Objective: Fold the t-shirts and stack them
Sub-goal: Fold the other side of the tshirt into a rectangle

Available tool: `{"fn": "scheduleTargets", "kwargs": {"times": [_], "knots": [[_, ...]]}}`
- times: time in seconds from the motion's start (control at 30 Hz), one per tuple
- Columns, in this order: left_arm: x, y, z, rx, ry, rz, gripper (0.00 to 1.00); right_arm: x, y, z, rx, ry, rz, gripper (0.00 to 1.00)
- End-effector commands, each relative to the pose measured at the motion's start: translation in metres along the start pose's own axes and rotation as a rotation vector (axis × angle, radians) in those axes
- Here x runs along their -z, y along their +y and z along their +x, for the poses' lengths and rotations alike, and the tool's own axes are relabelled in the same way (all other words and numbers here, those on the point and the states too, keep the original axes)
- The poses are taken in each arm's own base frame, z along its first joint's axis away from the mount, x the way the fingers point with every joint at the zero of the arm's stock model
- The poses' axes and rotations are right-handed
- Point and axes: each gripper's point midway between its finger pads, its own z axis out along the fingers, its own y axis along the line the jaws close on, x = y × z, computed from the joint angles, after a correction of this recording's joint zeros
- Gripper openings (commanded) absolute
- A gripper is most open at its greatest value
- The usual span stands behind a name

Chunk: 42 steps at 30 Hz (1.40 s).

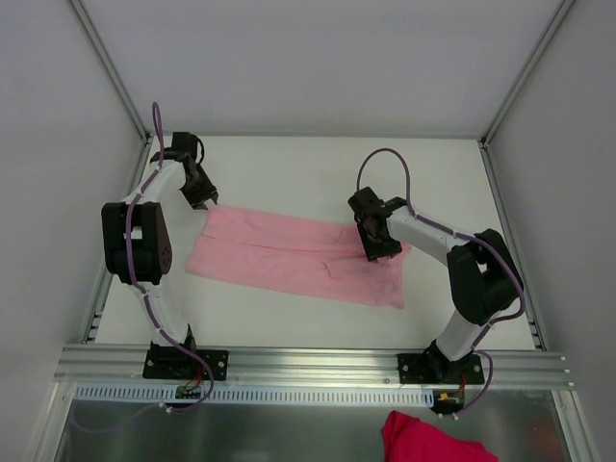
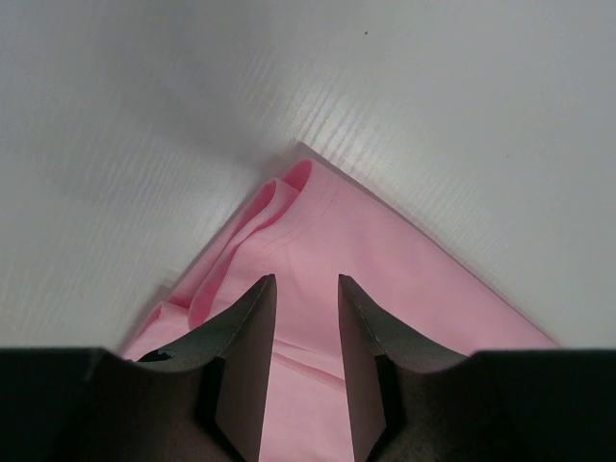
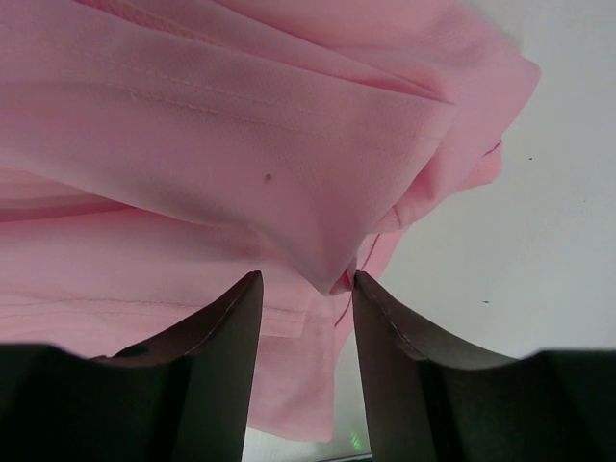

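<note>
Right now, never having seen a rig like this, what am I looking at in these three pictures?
Two robot arms are bolted at the near edge of a white table. The overhead picture looks down on both; the other two come from cameras on their wrists. A pale-pink t-shirt, partly folded, lies on it. The left end effector sits at its far-left corner, the right end effector at its right end, fabric at its fingertips. Both stand open; nothing looks gripped yet.

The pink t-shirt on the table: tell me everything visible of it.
The pale-pink t-shirt lies flat on the white table, folded into a long band; thin soft fabric, no print, layered edges showing. The left gripper sits over its far left corner, the right gripper at a bunched fold by its right end, both with jaws apart.
</note>
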Motion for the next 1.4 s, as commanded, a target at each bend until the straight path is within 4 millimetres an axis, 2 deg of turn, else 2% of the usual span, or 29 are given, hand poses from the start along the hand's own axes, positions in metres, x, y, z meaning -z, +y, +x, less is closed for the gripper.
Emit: {"fn": "scheduleTargets", "kwargs": {"times": [0.0,0.2,0.3,0.33,0.43,0.5,0.53,0.6,0.63,0.73,1.0,1.07,1.17,1.2,1.27,1.3,1.37], "knots": [[0.015,-0.006,-0.001,-0.010,-0.016,0.028,0.33,0.018,0.003,-0.010,-0.026,-0.075,-0.036,0.46],[0.012,-0.008,-0.004,-0.015,-0.016,0.028,0.33,0.030,0.001,-0.003,-0.019,-0.070,-0.058,0.45],[0.011,-0.009,-0.005,-0.015,-0.012,0.026,0.33,0.045,0.003,-0.008,-0.022,-0.089,-0.098,0.52],[0.011,-0.009,-0.006,-0.013,-0.015,0.027,0.33,0.054,0.003,-0.016,-0.028,-0.114,-0.110,0.59],[0.010,-0.011,-0.007,-0.007,-0.017,0.029,0.33,0.065,0.001,-0.040,-0.043,-0.179,-0.106,0.63],[0.012,-0.015,-0.007,-0.004,-0.008,0.050,0.33,0.060,0.000,-0.054,-0.052,-0.199,-0.088,0.60],[0.012,-0.015,-0.007,-0.004,-0.008,0.050,0.33,0.045,0.003,-0.055,-0.044,-0.163,-0.077,0.58],[0.015,-0.016,-0.007,-0.003,-0.007,0.053,0.33,0.032,0.011,-0.062,-0.043,-0.151,-0.082,0.54],[0.017,-0.015,-0.007,-0.004,-0.010,0.055,0.33,0.020,0.015,-0.060,-0.037,-0.124,-0.080,0.54],[0.022,-0.013,-0.007,-0.012,-0.018,0.046,0.33,0.008,0.022,-0.062,-0.037,-0.116,-0.089,0.53],[0.028,-0.006,0.001,-0.021,-0.011,0.036,0.33,-0.016,0.021,-0.058,0.004,-0.095,-0.046,0.51],[0.028,-0.005,0.004,-0.022,-0.005,0.032,0.33,-0.017,0.024,-0.057,0.002,-0.086,-0.053,0.51],[0.027,0.000,0.003,-0.024,-0.015,0.009,0.33,-0.009,0.027,-0.065,-0.002,-0.094,-0.076,0.51],[0.028,0.000,0.002,-0.022,-0.017,0.010,0.33,-0.003,0.027,-0.074,-0.009,-0.115,-0.081,0.51],[0.029,0.000,0.002,-0.019,-0.018,0.008,0.33,0.004,0.026,-0.081,-0.005,-0.121,-0.082,0.51],[0.030,-0.001,0.001,-0.021,-0.023,0.012,0.33,0.012,0.026,-0.092,-0.014,-0.149,-0.090,0.51],[0.030,-0.001,0.001,-0.021,-0.022,0.013,0.33,0.016,0.026,-0.100,-0.020,-0.162,-0.097,0.51]]}}
